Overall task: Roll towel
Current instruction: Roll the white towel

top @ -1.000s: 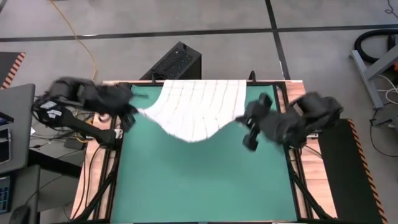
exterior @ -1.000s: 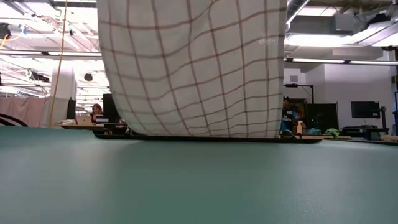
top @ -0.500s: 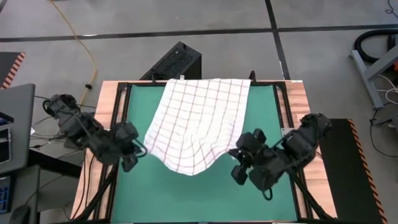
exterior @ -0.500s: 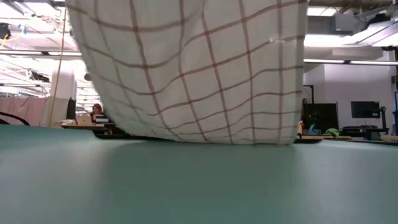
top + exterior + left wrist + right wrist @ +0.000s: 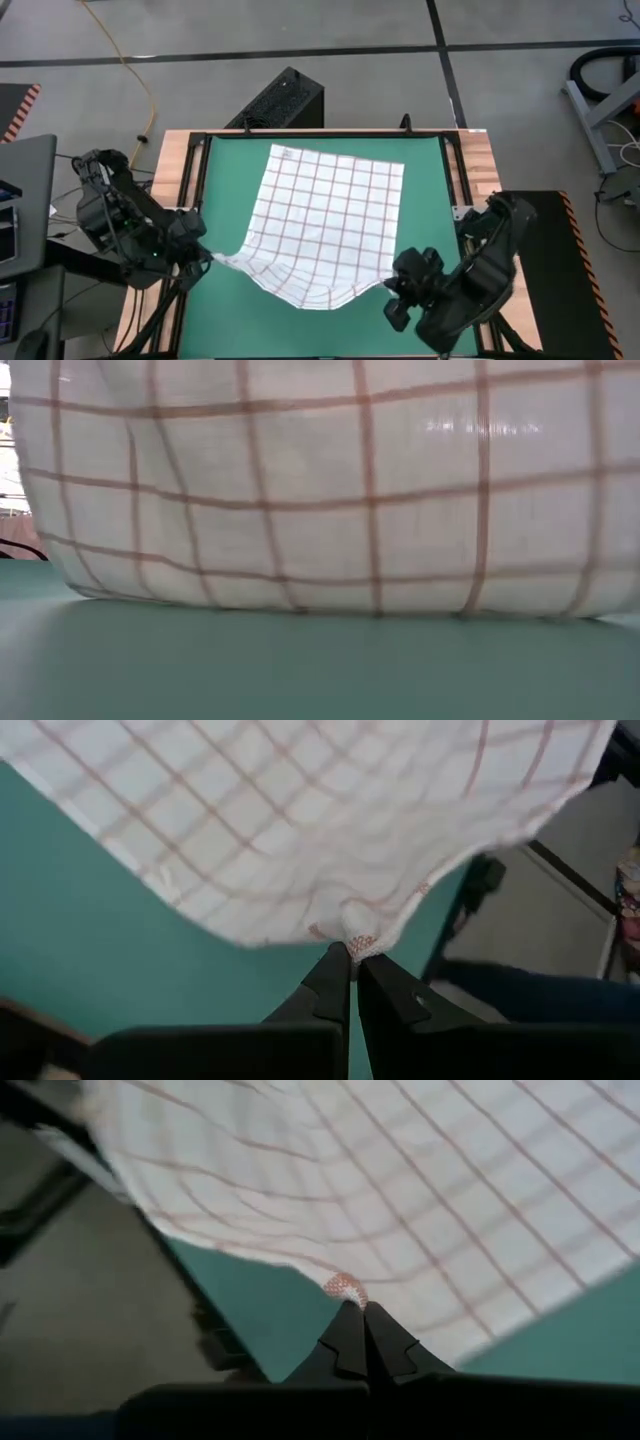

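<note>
You've got the towel stretched away from both grippers over the green tabletop — left gripper and right gripper each pinch a near corner, fingers clamped.

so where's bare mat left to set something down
Bare green mat lies along the near edge, below the sagging towel, and in strips on either side of it. The middle and far part are covered. The towel's near corners are crowded: left gripper and right gripper pinch them.
</note>
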